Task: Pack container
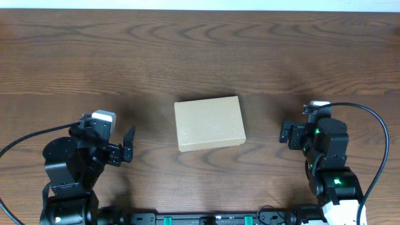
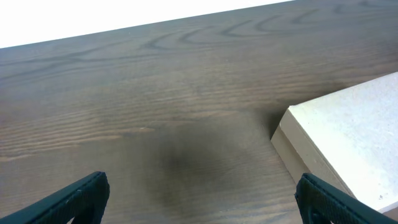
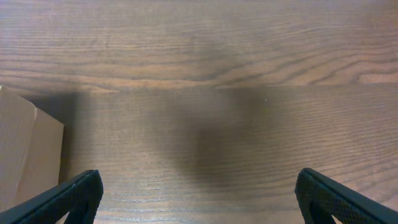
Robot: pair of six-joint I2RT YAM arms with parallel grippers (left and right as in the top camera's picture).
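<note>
The container is a small tan cardboard box lying flat in the middle of the wooden table, its lid shut. Its corner shows at the right of the left wrist view and its side at the left edge of the right wrist view. My left gripper is open and empty, left of the box and apart from it; its fingers show in the left wrist view. My right gripper is open and empty, right of the box; its fingers show in the right wrist view.
The dark wooden table runs to a pale far edge at the top. Both arm bases and a black cable sit along the near edge.
</note>
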